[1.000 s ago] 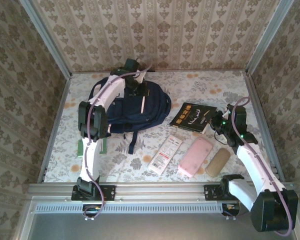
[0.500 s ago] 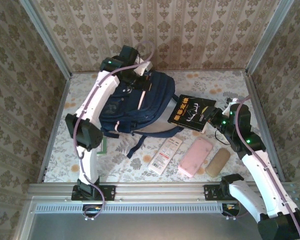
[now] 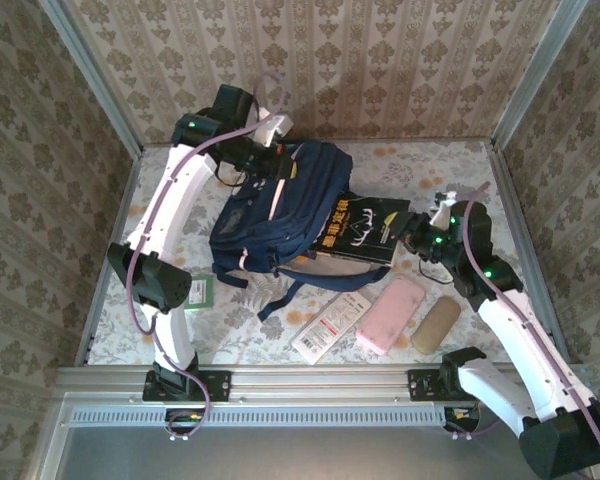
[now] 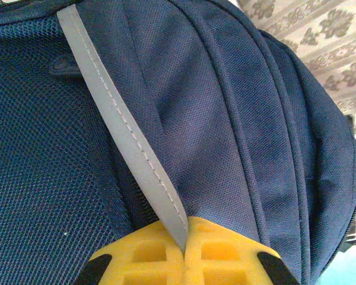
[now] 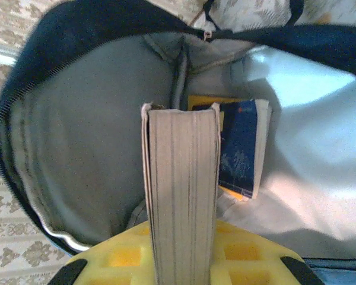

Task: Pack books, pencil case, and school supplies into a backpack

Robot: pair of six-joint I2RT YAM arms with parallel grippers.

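The navy backpack stands half-raised at mid table with its mouth facing right. My left gripper is shut on its grey strip at the top and holds it up; in the left wrist view the gripper pinches that strip. My right gripper is shut on the dark navy book, whose left end sits in the opening. In the right wrist view the gripper grips the book's page edge in front of the grey lining. A blue and yellow book lies inside.
In front of the backpack lie a white packet with red print, a pink pouch and a tan cylindrical pouch. A small green booklet lies by the left arm. Patterned walls close in the table on three sides.
My left gripper has lifted the backpack's top and tipped the bag up towards the right. The right gripper has carried the navy book left, so its end is now in the opening.
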